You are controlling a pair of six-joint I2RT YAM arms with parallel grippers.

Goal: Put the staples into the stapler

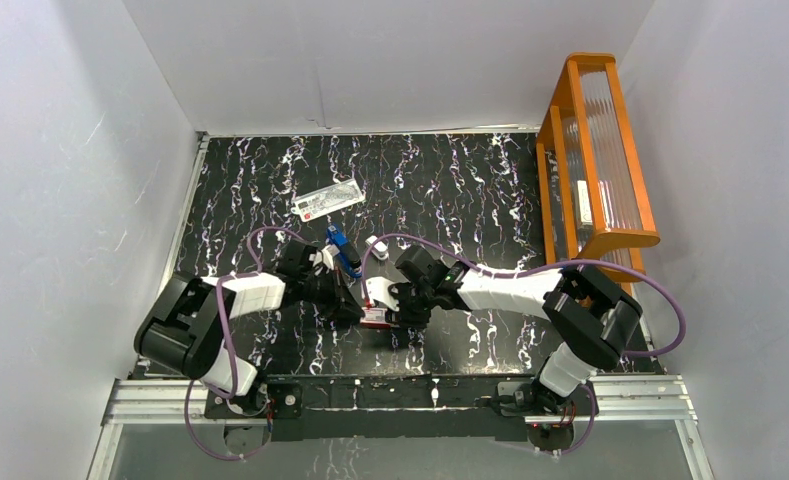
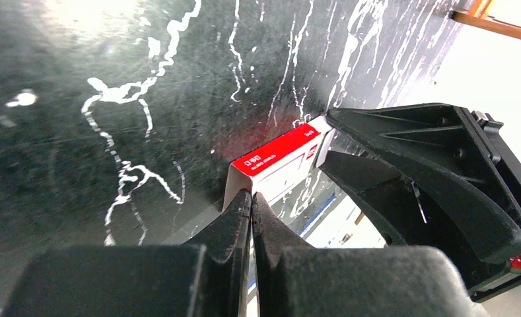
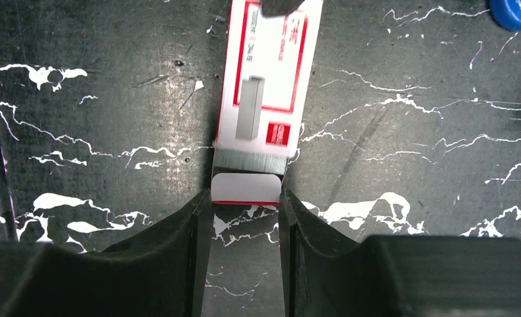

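Note:
The red-and-white staples box [image 3: 267, 79] lies flat on the black marbled table between both grippers. Its tray [image 3: 247, 188] sticks out toward me, and a silvery strip of staples [image 3: 251, 160] shows at the sleeve's mouth. My right gripper [image 3: 245, 198] is closed on the sides of the tray's end. My left gripper [image 2: 251, 195] is shut on the thin edge of the far end of the box [image 2: 277, 158]. From above, the box [image 1: 375, 308] sits between the left gripper [image 1: 350, 303] and right gripper [image 1: 398, 303]. The blue stapler [image 1: 342, 248] lies just behind them, untouched.
A flat clear packet with a white-and-red label [image 1: 328, 200] lies farther back. A small white object [image 1: 376, 245] rests right of the stapler. An orange rack with ribbed clear panels [image 1: 595, 150] stands along the right edge. White walls close in the table.

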